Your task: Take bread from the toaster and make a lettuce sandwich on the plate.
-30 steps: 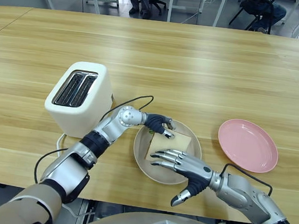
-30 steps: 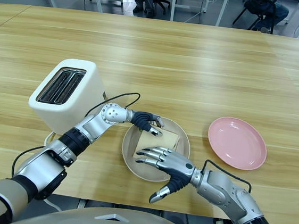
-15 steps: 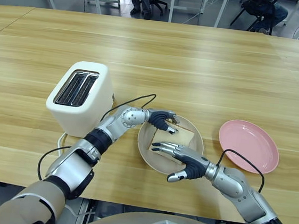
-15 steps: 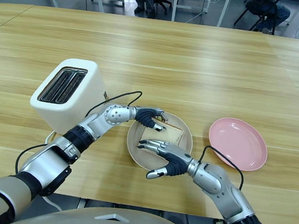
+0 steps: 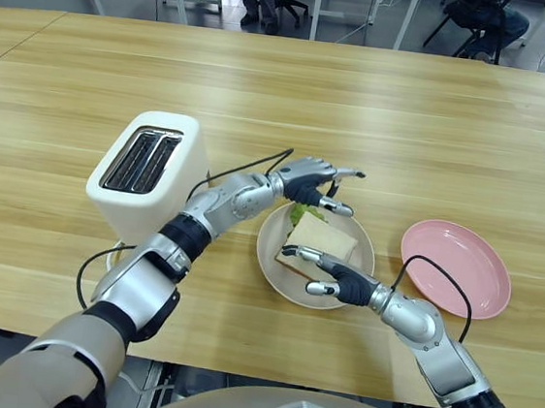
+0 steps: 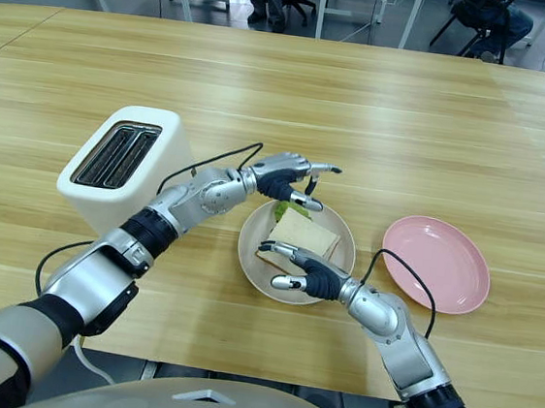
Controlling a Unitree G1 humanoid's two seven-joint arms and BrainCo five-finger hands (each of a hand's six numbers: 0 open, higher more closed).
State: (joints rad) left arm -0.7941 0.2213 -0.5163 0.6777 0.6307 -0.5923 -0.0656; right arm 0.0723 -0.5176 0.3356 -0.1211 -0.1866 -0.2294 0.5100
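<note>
Left hand [image 5: 304,180]: I see it above the far rim of the beige plate [image 5: 265,252], fingers only partly open, holding nothing.
Right hand [image 5: 342,282]: it sits at the near edge of the bread [image 5: 327,244], over the plate's near side; its fingers are spread and it does not grip the slice.
Bread: on the beige plate, roughly square, so I see no clear long axis. It lies askew to the table [image 5: 407,130] edge, one corner pointing away toward the left hand.
Lettuce [image 5: 301,210]: it peeks out from under the bread's far corner, just below the left hand.
Toaster [image 5: 149,176]: it stands upright, left of the plate; its slots run near to far, leaning slightly right.
Pink plate [image 5: 456,267]: right of the beige plate, apart from it.
</note>
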